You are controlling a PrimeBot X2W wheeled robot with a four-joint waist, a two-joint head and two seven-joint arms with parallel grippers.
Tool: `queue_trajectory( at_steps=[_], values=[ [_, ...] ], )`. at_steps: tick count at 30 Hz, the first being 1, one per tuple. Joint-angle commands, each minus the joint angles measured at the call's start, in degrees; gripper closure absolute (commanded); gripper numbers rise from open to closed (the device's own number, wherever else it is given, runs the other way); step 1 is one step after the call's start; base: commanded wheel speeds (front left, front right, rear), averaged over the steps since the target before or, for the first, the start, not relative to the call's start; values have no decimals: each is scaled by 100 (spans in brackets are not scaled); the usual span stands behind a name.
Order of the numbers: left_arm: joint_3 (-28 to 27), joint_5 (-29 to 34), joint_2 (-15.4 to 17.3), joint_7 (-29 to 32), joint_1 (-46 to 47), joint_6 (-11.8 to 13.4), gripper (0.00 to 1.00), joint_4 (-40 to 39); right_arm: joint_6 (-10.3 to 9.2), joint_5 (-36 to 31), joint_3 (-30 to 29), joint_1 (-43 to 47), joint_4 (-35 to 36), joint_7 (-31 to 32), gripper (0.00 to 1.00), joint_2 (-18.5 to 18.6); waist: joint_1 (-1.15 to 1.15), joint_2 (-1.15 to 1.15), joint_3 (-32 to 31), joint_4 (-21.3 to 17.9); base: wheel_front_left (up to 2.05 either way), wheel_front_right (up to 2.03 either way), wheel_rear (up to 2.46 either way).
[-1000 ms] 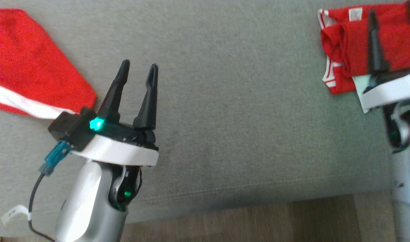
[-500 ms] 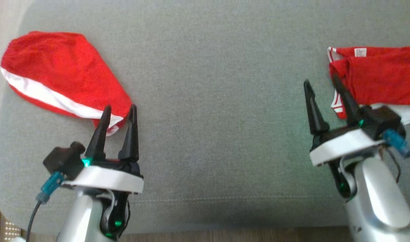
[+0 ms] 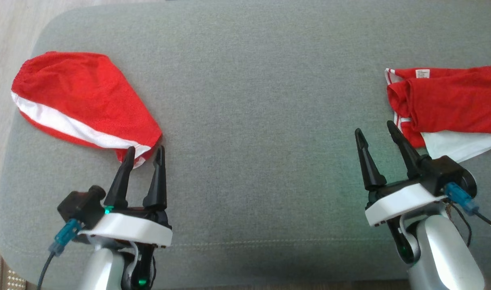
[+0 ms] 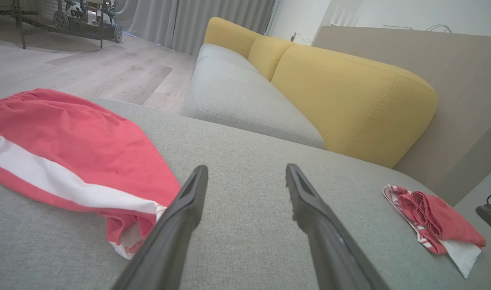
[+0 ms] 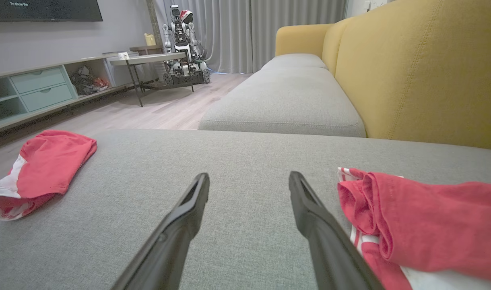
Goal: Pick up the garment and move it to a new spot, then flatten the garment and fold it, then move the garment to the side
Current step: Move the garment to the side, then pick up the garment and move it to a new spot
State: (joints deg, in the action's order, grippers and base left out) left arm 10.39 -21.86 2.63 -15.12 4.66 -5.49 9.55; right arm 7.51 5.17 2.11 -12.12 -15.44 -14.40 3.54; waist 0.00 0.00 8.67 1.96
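A red garment with a white stripe (image 3: 80,100) lies spread on the left of the grey cushion (image 3: 261,121). My left gripper (image 3: 145,150) is open and empty, its fingertips just short of that garment's near corner. The left wrist view shows the garment (image 4: 76,145) to the left of my open left gripper (image 4: 246,169). A second red garment (image 3: 450,100), folded with white showing beneath, lies at the right edge. My right gripper (image 3: 373,128) stands open and empty just left of it. In the right wrist view this garment (image 5: 430,225) lies right of my right gripper (image 5: 248,175).
The cushion's front seam (image 3: 269,241) runs just ahead of both wrists. Beyond the cushion are a grey sofa seat (image 5: 289,96) and a yellow backrest (image 5: 422,68). Wooden floor (image 3: 8,48) lies to the left. A table (image 5: 149,60) and another robot (image 5: 183,40) stand far off.
The head view has shifted to take in the cushion's left end. My right gripper, earlier over the folded red garment, now stands clear to its left. Both grippers stay open.
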Motion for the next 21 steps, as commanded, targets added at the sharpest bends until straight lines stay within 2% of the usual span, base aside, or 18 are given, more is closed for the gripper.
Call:
queue_trajectory(
  at_steps=[1,12,17,21],
  values=[
    [-176,13,25,12,94,20,0,-171,-2,90,120,-42,218,-58,0,-64,0,0,-8,-22,0,0,0],
    [-152,-30,25,12,125,30,0,-192,-2,218,100,-31,259,-59,0,-66,0,0,-21,33,0,0,0],
    [-145,-49,25,12,115,51,0,-204,-2,266,166,-33,275,-60,0,-66,0,0,-46,267,0,0,0],
    [-132,-88,25,12,62,89,0,-247,-2,243,345,-5,276,-60,0,-66,0,0,-135,670,0,0,0]
  ],
)
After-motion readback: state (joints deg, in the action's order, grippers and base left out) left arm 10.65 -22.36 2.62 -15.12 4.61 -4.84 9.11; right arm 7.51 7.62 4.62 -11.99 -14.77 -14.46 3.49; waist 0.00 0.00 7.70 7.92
